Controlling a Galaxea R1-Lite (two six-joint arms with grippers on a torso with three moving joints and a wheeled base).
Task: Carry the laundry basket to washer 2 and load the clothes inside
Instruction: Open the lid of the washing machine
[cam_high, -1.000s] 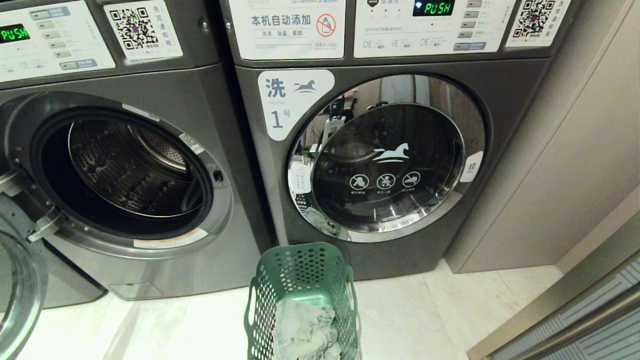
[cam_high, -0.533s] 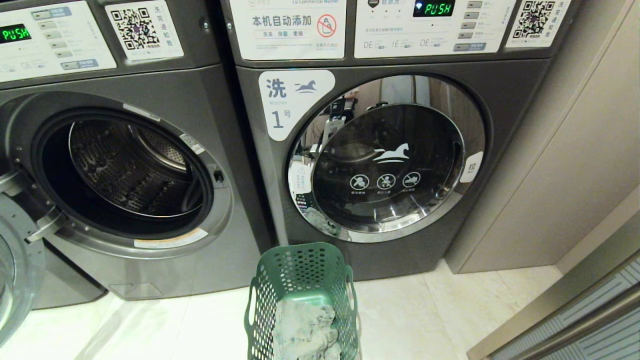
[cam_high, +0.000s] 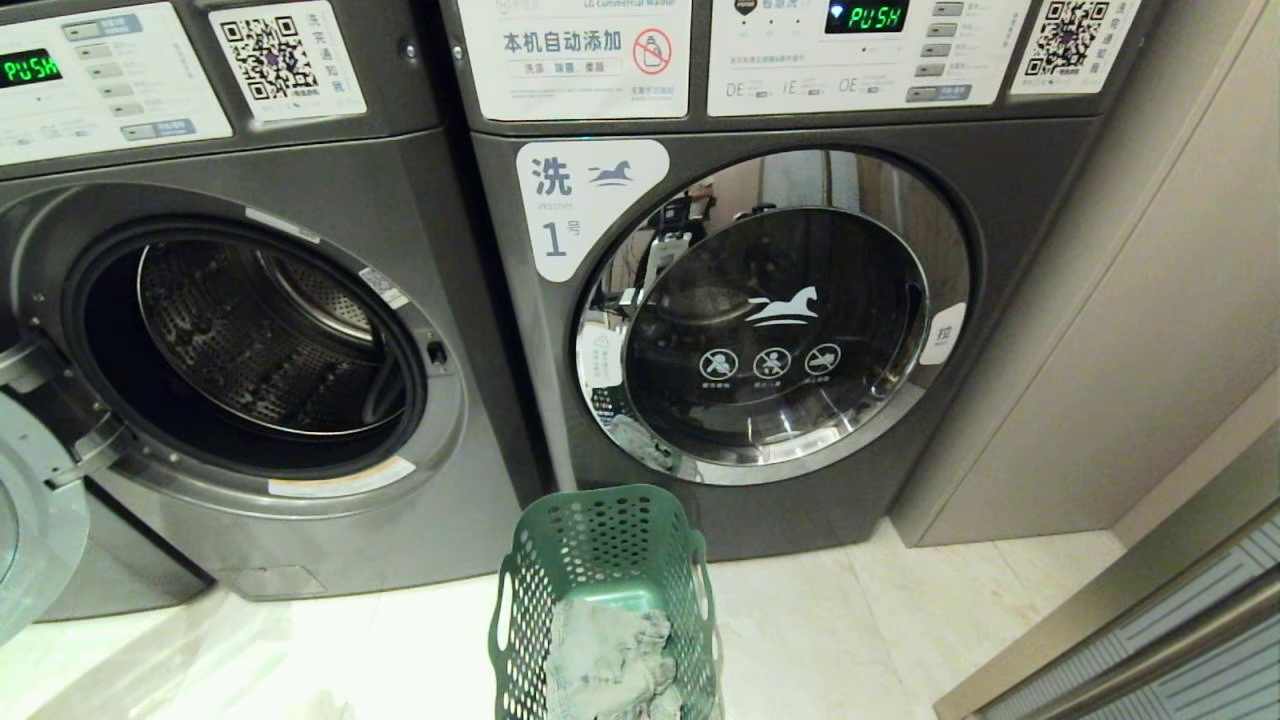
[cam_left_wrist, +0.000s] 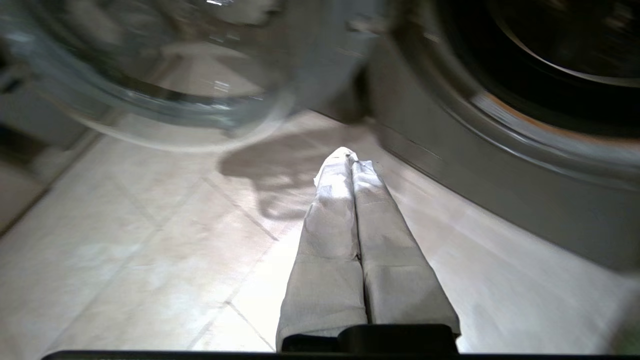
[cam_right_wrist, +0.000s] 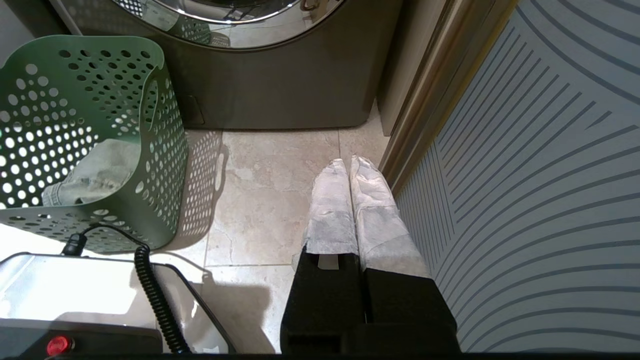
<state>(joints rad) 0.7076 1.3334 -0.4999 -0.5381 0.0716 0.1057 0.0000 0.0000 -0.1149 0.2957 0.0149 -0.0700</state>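
Standing on pale marble floor (cam_high: 820, 620): laundry basket (cam_high: 600, 560), before grey washers.

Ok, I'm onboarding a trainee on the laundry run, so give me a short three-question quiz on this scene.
1. True or false: the grey-beige denim garment lies inside the green perforated plastic basket.
2. Which number labels the dark grey washer with the closed chrome-rimmed door? A) 1 B) 2 C) 3
3. Fill in: the other dark grey front-loading washer has its round glass door swung ____.
Key: 1 true; 2 A; 3 open.
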